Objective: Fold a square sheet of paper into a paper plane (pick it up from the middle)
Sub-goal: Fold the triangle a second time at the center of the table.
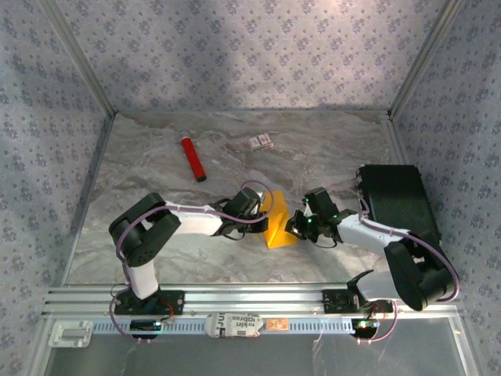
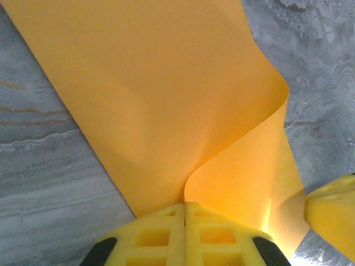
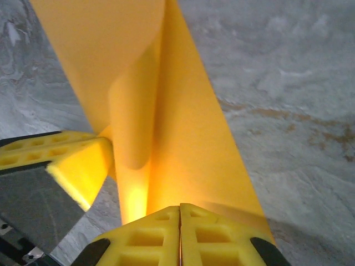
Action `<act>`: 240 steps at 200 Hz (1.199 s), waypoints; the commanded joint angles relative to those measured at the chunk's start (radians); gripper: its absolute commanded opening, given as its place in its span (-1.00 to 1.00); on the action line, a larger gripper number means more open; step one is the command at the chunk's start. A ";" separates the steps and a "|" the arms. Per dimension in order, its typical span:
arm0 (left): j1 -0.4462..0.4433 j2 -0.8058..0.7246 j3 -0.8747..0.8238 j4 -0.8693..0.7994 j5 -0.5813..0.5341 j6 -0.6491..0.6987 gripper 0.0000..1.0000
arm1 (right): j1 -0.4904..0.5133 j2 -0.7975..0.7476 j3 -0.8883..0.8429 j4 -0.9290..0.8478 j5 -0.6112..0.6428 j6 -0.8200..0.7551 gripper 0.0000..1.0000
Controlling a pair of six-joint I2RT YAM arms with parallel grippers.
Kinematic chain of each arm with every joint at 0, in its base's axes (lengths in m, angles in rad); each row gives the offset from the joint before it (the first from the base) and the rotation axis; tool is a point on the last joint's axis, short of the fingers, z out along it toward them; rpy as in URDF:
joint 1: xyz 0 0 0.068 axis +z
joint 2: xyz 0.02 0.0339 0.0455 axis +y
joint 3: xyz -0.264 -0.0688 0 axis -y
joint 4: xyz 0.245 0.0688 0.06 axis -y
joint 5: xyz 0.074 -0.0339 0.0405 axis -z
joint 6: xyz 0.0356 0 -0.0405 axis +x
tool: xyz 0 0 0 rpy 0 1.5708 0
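Note:
The square sheet of paper (image 1: 279, 222) is orange-yellow, bent over on itself, and held up just above the marble table between both grippers. My left gripper (image 1: 264, 217) is shut on one edge of the sheet; in the left wrist view its jaws (image 2: 184, 206) pinch the paper (image 2: 166, 100) where it curls into a loop. My right gripper (image 1: 297, 225) is shut on the opposite side; in the right wrist view the closed gripper (image 3: 179, 208) clamps the folded paper (image 3: 188, 133). Each wrist view catches the other gripper's yellow finger (image 2: 333, 213) (image 3: 77, 163) close by. A paper plane is out of view.
A red cylindrical tube (image 1: 193, 159) lies at the back left of the table. A small white card (image 1: 261, 142) sits at the back centre. A black box (image 1: 395, 200) stands at the right edge. Patterned walls enclose the table (image 1: 156, 180).

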 commanded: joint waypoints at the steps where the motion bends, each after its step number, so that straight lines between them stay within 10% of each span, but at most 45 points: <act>1: -0.005 -0.016 -0.010 -0.045 -0.030 -0.014 -1.00 | 0.013 0.007 -0.022 0.037 -0.014 0.033 -0.83; 240: 0.012 0.000 0.059 -0.072 0.016 0.148 -1.00 | -0.008 0.075 -0.043 0.015 0.022 -0.011 -0.89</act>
